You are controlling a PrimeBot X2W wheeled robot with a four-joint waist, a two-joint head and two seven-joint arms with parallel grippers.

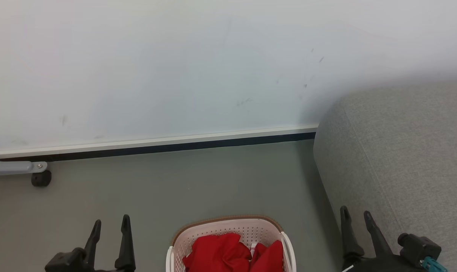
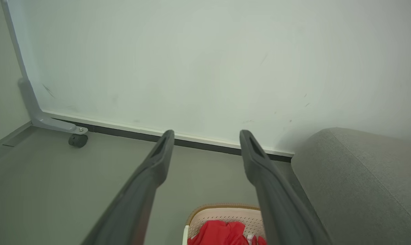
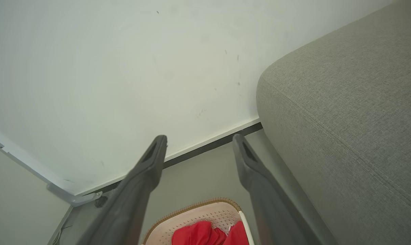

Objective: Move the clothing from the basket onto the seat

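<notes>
Grey floor [image 1: 198,181], basket [image 1: 228,229] holding red clothing [image 1: 219,254], left pincer [image 1: 111,219], right pincer [image 1: 354,210] both released.

We see bright red clothing [image 1: 217,251] in a cream-white basket [image 1: 232,228] dotted with small holes and banded brown at the rim. The seat [image 1: 402,151] is grey, finely woven; the floor [image 1: 175,189] grey-green; the wall [image 1: 175,56] pale white above a dark strip [image 1: 213,144].

White panel [image 1: 156,68], seemingly on a black castor [image 1: 41,178], above grey floor [image 1: 198,181].
</notes>
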